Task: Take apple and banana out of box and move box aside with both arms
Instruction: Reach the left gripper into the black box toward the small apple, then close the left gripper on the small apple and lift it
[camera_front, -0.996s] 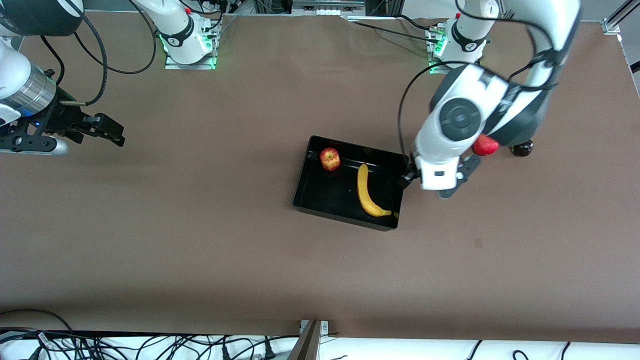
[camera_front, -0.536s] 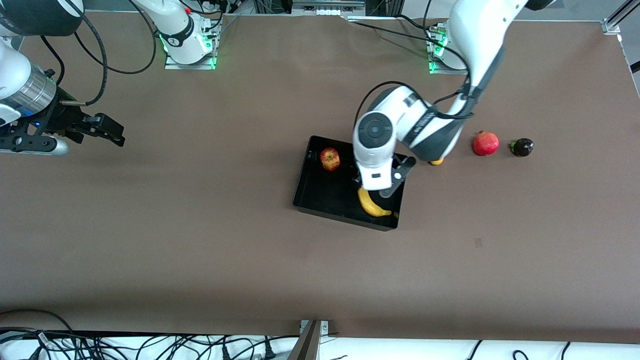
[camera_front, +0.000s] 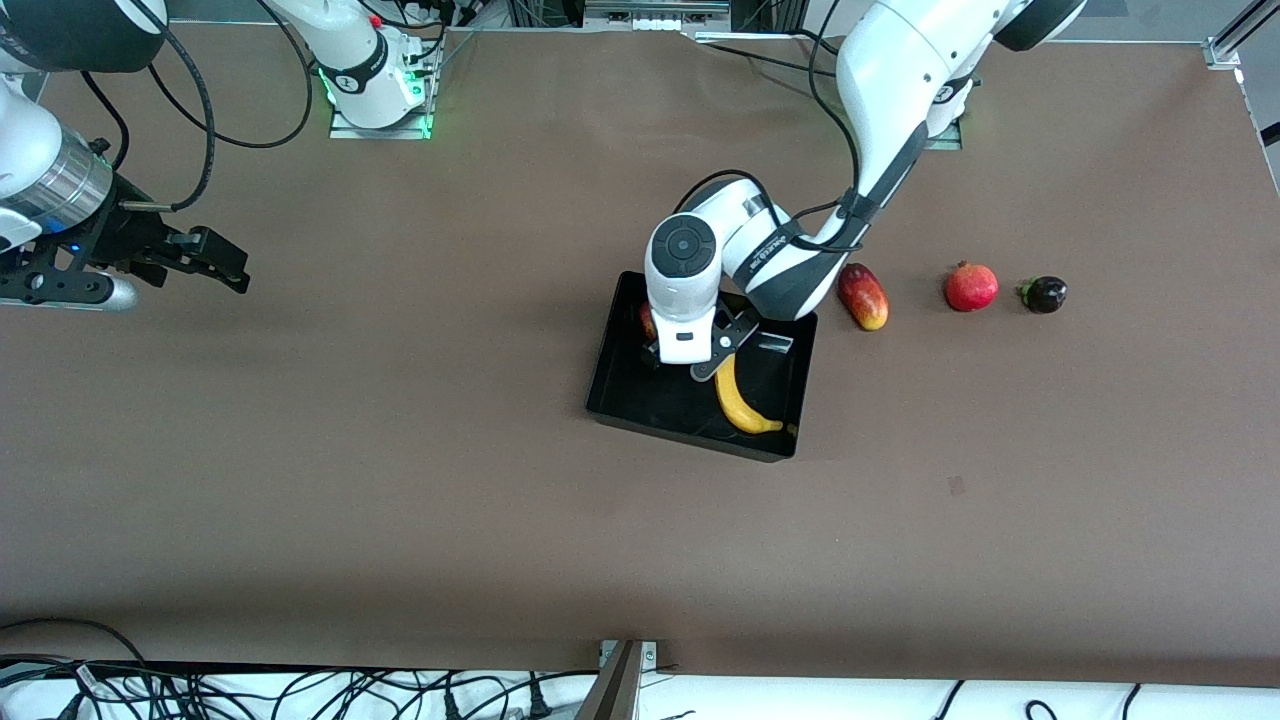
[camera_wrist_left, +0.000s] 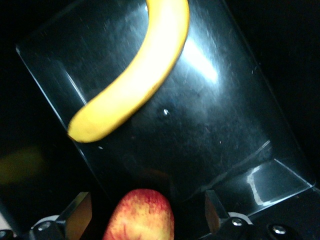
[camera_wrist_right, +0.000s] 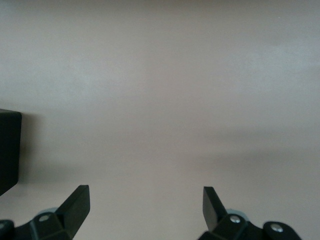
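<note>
Apple (camera_wrist_left: 140, 216) sat in box (camera_front: 620, 390) at the end toward my right arm, straight between my left gripper's (camera_wrist_left: 147, 220) spread fingers; banana (camera_front: 738, 398) lay alongside; right gripper (camera_front: 215, 262), spread too, waited well apart.

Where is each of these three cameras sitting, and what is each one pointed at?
Front view: high across the table, facing both arms; sees the box, mango, pomegranate.
Left wrist view: on the left arm, looking down past the open left gripper at the apple and banana.
Right wrist view: on the waiting right arm, open right gripper over bare table.
Shared: front and left wrist views both show the banana.
</note>
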